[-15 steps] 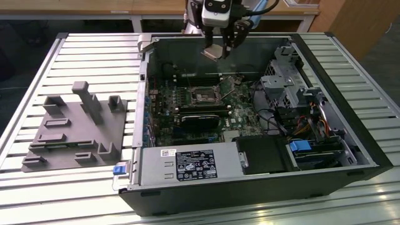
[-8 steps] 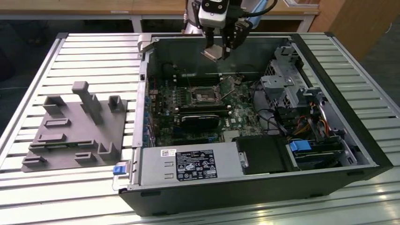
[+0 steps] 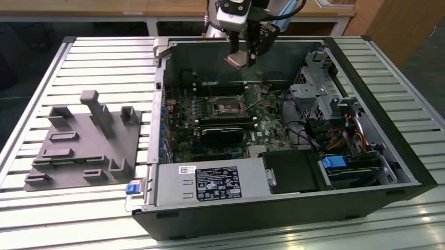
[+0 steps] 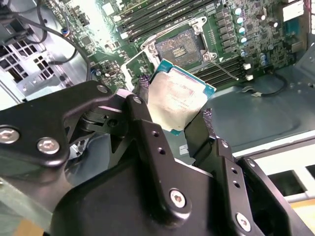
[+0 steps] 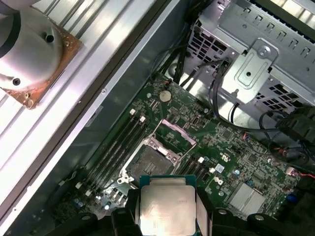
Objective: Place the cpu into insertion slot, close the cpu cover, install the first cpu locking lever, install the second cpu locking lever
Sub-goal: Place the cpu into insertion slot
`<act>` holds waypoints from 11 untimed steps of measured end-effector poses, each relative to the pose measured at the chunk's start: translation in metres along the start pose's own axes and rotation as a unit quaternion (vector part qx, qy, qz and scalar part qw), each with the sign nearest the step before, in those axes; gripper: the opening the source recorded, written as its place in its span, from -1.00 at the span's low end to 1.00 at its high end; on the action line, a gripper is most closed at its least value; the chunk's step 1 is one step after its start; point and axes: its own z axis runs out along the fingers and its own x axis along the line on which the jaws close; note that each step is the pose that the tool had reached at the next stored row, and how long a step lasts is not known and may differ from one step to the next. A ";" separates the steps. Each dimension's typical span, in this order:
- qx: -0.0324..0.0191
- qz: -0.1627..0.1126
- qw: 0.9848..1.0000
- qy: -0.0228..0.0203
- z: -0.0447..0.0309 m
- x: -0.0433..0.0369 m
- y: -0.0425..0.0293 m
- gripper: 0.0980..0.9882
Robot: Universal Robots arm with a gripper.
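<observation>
Your gripper (image 3: 243, 57) pinches the cpu (image 4: 178, 96) by two opposite edges, in the air inside the open computer case (image 3: 278, 219). In the exterior view it hangs at twelve o'clock from the bare insertion slot (image 3: 226, 108), whose cpu cover (image 5: 175, 132) stands raised.

I have the arm (image 3: 235, 14) with its wrist pointing down. The gripper (image 3: 240, 59) hangs in the air, its fingers (image 4: 146, 124) clamped on opposite edges of the cpu (image 4: 178, 96).
</observation>
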 end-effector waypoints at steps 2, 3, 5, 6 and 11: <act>0.000 0.009 1.000 -0.001 0.0004 0.0000 0.0000 -0.01; 0.000 0.013 1.000 -0.001 0.0005 0.0000 -0.0001 -0.01; 0.000 0.021 1.000 -0.002 0.0009 0.0000 -0.0001 -0.01; 0.000 0.026 1.000 -0.002 0.0011 0.0000 -0.0001 -0.01; -0.001 0.046 0.999 -0.004 0.0021 0.0000 -0.0002 -0.01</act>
